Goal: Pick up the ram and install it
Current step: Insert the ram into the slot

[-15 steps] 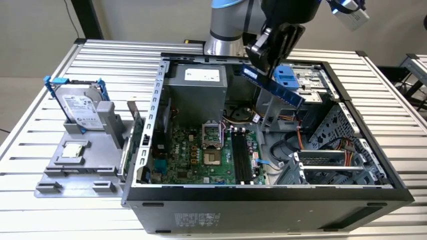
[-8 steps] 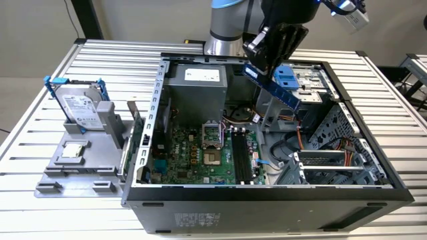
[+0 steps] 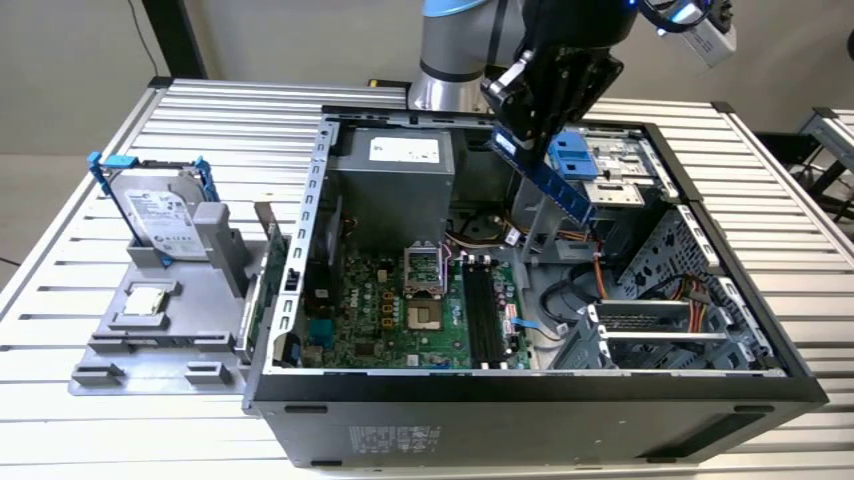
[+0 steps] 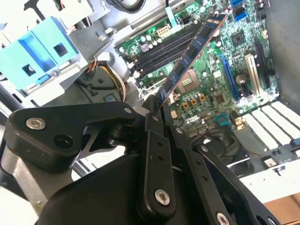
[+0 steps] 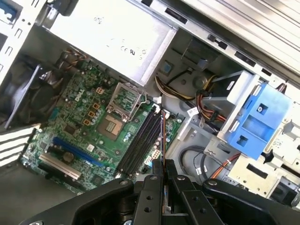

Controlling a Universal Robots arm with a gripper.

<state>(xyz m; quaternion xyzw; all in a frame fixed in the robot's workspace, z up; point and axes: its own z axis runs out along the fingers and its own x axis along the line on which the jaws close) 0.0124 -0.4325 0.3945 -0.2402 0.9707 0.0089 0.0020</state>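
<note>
The ram (image 3: 550,183) is a long thin blue-green stick with black chips, and my gripper (image 3: 527,135) is shut on its upper end. It hangs tilted in the air over the open computer case, above and to the exterior view's right of the black memory slots (image 3: 481,312) on the green motherboard (image 3: 380,310). In the second wrist view the ram (image 4: 190,56) runs out from the gripper (image 4: 153,107) over the slots (image 4: 161,51). The first wrist view has the ram (image 5: 162,136) edge-on, coming out of the gripper (image 5: 162,169) beside the slots (image 5: 139,143).
The case's metal walls (image 3: 310,215) ring the board. A grey power supply (image 3: 394,175) sits at the back, with a blue drive bracket (image 3: 577,158) and cables behind the ram. Outside, at the exterior view's left, a grey stand (image 3: 160,335) holds a hard drive (image 3: 163,218) and a small square chip (image 3: 147,298).
</note>
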